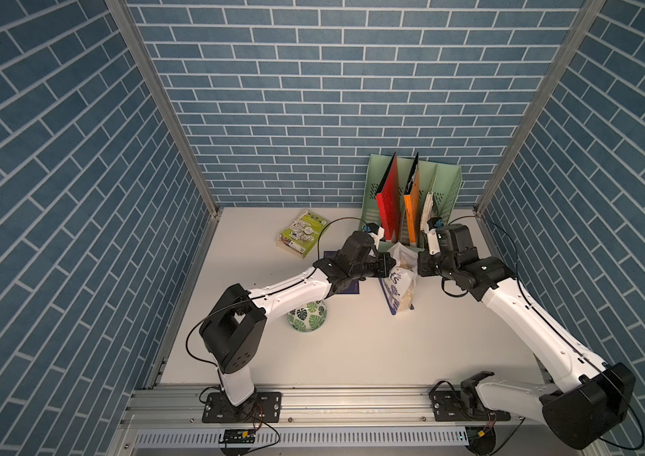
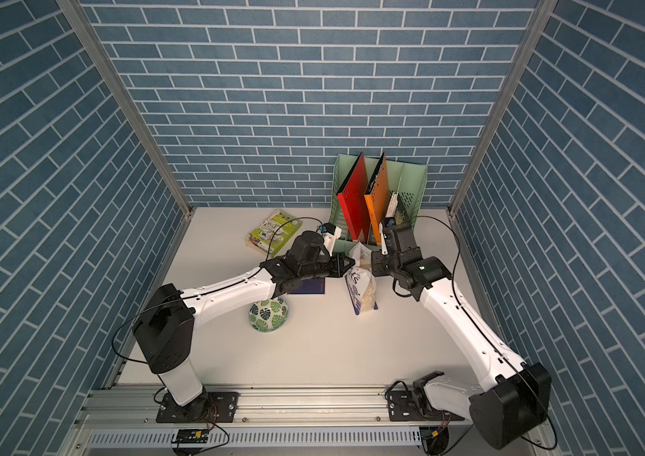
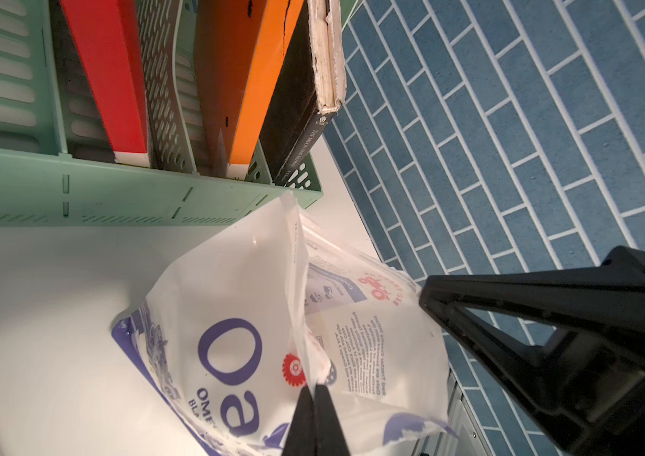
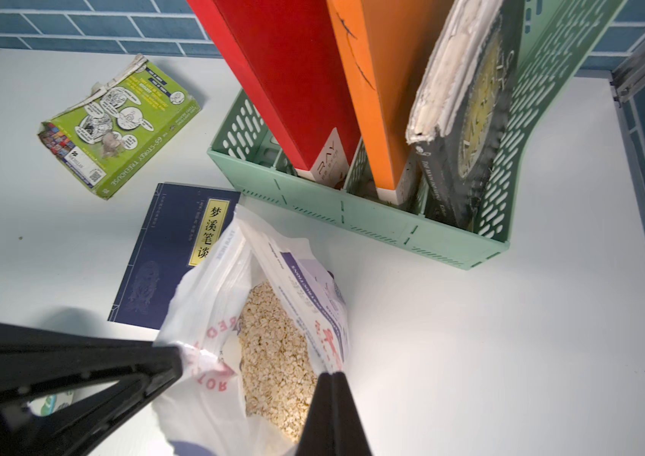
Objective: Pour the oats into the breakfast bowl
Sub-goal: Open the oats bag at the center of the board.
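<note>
Left gripper (image 3: 315,391): jaws closed tight, pinching one lip of the white soft pouch (image 1: 403,292) with the dark blue "Oats" print. Right gripper (image 4: 330,377): same, jaws closed on the opposite lip. The two face each other across the pouch mouth, which is spread open between them.

Pale beige oat flakes (image 4: 273,355) are inside the pouch, visible through the mouth in the right wrist view.

The pouch stands roughly upright on the white desk (image 1: 372,347). It is right of centre, close to the far edge, just in front of the mint-green plastic file rack (image 4: 352,215) against the far wall.

Small round white bowl with green leaf pattern (image 1: 309,318): toward the left edge, partly under the left forearm, well apart from the pouch.

Dark blue flat book (image 4: 162,252) lies just beside the pouch, on the bowl's side. Green picture-covered book (image 1: 301,233) lies near the far edge, left of the rack.
</note>
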`<state>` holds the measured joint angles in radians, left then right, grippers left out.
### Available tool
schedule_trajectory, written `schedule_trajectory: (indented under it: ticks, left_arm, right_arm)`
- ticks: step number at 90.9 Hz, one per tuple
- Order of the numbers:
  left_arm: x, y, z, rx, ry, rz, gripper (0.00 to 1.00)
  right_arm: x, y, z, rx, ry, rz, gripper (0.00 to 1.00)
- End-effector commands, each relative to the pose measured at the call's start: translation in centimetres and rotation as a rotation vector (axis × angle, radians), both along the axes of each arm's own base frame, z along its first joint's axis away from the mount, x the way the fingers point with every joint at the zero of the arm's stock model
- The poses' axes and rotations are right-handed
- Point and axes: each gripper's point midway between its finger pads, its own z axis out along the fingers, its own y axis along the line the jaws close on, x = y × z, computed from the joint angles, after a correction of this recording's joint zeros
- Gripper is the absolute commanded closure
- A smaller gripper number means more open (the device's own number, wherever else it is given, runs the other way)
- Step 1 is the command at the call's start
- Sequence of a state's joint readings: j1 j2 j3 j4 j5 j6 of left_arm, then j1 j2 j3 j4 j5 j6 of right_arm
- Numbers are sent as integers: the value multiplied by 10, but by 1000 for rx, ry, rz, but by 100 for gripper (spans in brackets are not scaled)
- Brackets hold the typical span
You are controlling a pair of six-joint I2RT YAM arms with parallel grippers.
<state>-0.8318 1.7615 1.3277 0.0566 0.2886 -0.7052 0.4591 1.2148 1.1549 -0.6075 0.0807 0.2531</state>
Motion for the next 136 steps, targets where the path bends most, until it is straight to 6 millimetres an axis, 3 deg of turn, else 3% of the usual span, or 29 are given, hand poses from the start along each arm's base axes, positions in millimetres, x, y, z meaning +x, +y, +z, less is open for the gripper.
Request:
schedule_trajectory:
  ticks: [1, 10, 19, 31, 47, 51, 59, 64, 77, 91, 103, 108, 122, 136]
  left_arm:
    - [3, 6, 39, -19, -78, 8, 100]
    - [3, 8, 38, -13, -75, 12, 100]
    - [3, 9, 41, -17, -82, 17, 100]
    - [4, 10, 45, -22, -90, 22, 100]
    - [4, 12, 48, -23, -97, 29, 100]
    - [3, 13, 49, -22, -99, 30, 100]
    - [3, 17, 52, -7, -107, 40, 100]
    - [2, 23, 51, 21, -111, 49, 100]
    - [-4, 44, 46, 102, -104, 87, 100]
    - [-12, 65, 42, 182, -97, 113, 100]
    - [-21, 69, 34, 229, -72, 74, 100]
    - [-25, 65, 30, 230, -53, 40, 100]
    - [-23, 57, 25, 215, -47, 22, 100]
    - [-12, 50, 26, 209, -67, 39, 97]
  right_arm:
    - [5, 22, 26, 83, -57, 105, 97]
    - [3, 41, 32, 160, -50, 170, 70]
    - [4, 47, 23, 143, -19, 185, 58]
    - [6, 51, 4, 112, 37, 189, 55]
    - [4, 63, -3, 114, 59, 222, 52]
    - [5, 62, -5, 101, 63, 217, 58]
    - [12, 47, -5, 28, 46, 153, 89]
    - [16, 36, 1, -25, 25, 109, 100]
    - [22, 19, 15, -106, -14, 55, 100]
    - [24, 17, 11, -147, -2, 58, 100]
    - [30, 11, 16, -202, -41, 47, 100]
    - [31, 17, 20, -195, -63, 79, 100]
    - [17, 60, 27, -3, -85, 272, 100]
    - [12, 63, 23, 36, -50, 261, 100]
